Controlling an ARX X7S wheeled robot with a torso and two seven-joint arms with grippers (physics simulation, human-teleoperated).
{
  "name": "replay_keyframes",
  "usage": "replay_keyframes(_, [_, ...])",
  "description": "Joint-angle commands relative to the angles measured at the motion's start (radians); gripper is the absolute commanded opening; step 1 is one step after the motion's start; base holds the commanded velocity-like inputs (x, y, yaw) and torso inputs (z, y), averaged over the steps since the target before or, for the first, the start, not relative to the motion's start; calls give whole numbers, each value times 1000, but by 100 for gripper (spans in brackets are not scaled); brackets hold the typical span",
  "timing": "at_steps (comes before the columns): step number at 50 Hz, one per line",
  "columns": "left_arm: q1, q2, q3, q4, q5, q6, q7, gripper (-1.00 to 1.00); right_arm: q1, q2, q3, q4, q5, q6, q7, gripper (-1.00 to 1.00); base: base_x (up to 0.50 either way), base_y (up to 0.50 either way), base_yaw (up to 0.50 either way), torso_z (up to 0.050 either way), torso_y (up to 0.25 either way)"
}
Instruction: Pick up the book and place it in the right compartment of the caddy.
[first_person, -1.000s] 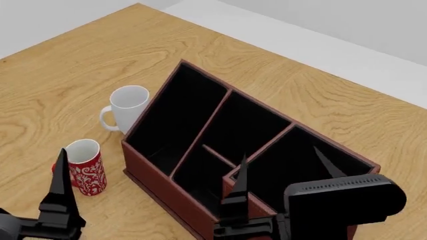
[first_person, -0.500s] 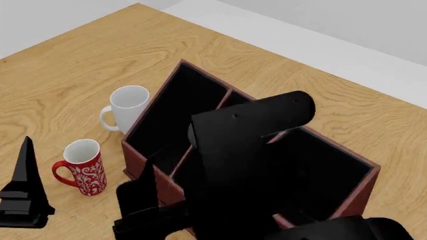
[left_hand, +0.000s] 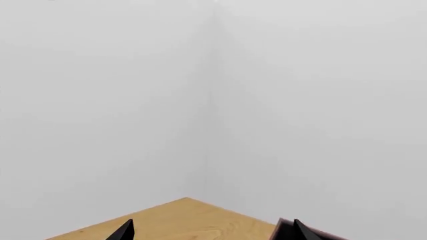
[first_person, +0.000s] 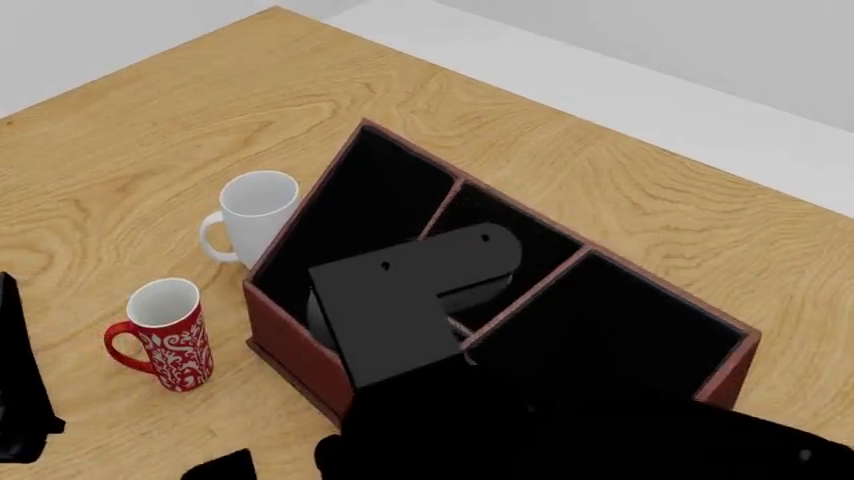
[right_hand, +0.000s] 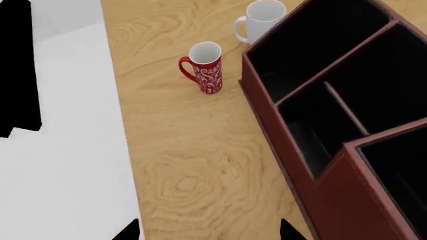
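**Both grippers open and empty, book not locatable**

- Large reddish-brown leather-look organiser caddy (first_person: 287, 335) with a black interior sits angled on the light wood-grain table (first_person: 160, 110).
- Right compartment (first_person: 614, 340), the big square section with the taller front wall, reads as solid black in the head view. Only a corner of it shows in the right wrist view. Can't tell what's in it.
- Plain black hardcover book: can't make it out in any view, so can't say where it is. Anything black against that lining wouldn't show.
- Right arm (first_person: 414, 300): blocky black links hang over the caddy's split middle sections and hide them in the head view. More of the arm fills the bottom of that frame.
- Right gripper (right_hand: 209, 232): only the two fingertips show, set wide apart with nothing between them. It's above bare table just beside the caddy's front wall.
- Left gripper (left_hand: 212, 234): tips also spread, nothing held. It points up and away, toward the grey walls past a table corner.
- White ceramic mug (first_person: 260, 215) is upright, just beside the caddy's left wall.
- Red mug with white pattern (first_person: 167, 335) is upright, nearer the robot and apart from both the white mug and the caddy.
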Motion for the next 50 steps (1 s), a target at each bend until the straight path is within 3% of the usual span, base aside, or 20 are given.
replay_keyframes(1, [2, -9, -20, 14, -26, -1, -3, 100, -30, 29, -58, 34, 7, 1, -31, 100, 0, 0, 0, 0, 0])
replay_keyframes(27, [20, -17, -34, 26, -36, 15, -10, 100, -57, 98, -208, -27, 65, -74, 63, 100, 0, 0, 0, 0, 0])
replay_keyframes(50, [25, -24, -46, 31, -55, 19, -17, 100, -92, 66, -258, 75, -58, -20, -81, 100, 0, 0, 0, 0, 0])
